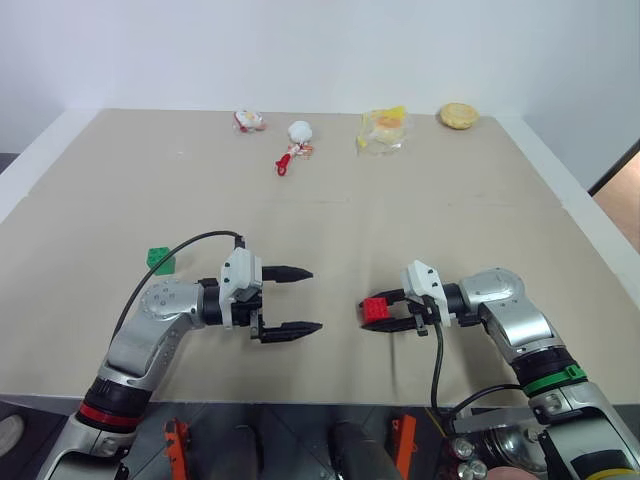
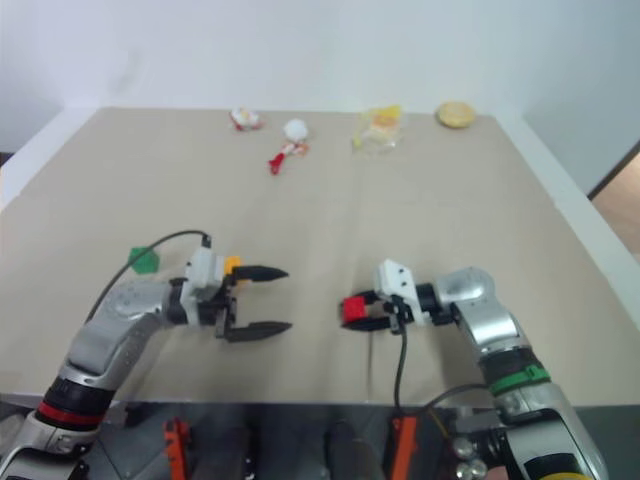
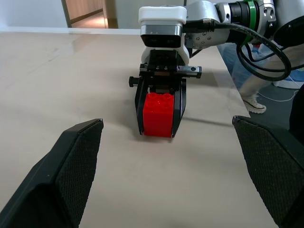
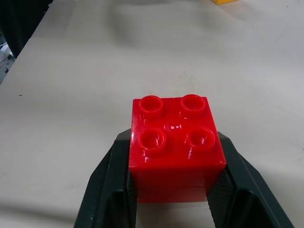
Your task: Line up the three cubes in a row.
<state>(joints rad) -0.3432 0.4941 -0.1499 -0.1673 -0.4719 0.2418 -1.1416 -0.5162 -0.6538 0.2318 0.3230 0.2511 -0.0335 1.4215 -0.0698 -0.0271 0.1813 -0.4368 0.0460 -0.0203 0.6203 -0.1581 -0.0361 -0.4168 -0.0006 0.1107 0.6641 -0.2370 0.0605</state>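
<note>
My right gripper (image 1: 368, 314) is shut on the red cube (image 1: 377, 308), studs up, low over the table near the front edge. In the right wrist view both black fingers (image 4: 105, 190) press the red cube's (image 4: 173, 142) sides. My left gripper (image 1: 306, 300) stands open and empty a short way to the left, pointing at the red cube (image 3: 157, 114). The yellow cube (image 2: 232, 264) peeks out just behind the left gripper's white body. The green cube (image 1: 160, 261) sits on the table further left, beside the left forearm.
Along the table's far edge lie a white and red trinket (image 1: 248, 121), a white ball with a red piece (image 1: 297, 140), a yellow item in clear wrap (image 1: 383, 128) and a round tan piece (image 1: 459, 116). The beige table (image 1: 420, 220) stretches between them and the grippers.
</note>
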